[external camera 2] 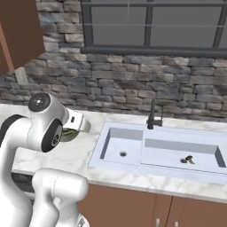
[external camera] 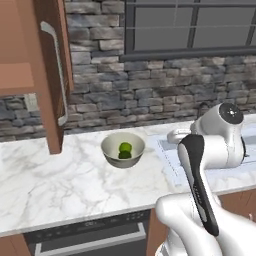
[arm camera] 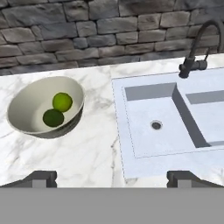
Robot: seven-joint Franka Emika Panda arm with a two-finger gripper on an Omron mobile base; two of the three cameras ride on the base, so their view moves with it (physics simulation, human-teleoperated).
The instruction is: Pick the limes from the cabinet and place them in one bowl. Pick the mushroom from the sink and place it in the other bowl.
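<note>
The surface (external camera: 60, 185) is white marble with grey veins, running along a wall of dark stone. Directly on it stands a cream-grey bowl (arm camera: 30, 113) with two limes inside, left of the sink (arm camera: 144, 144) in the hand view and apart from its rim. The pale grey-blue double basin is set into the surface, with a dark slim faucet (external camera 2: 153, 116) at its back edge.

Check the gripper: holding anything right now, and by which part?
Nothing held. The gripper is open and empty above the counter; both limes lie in the cream-grey bowl.
</note>
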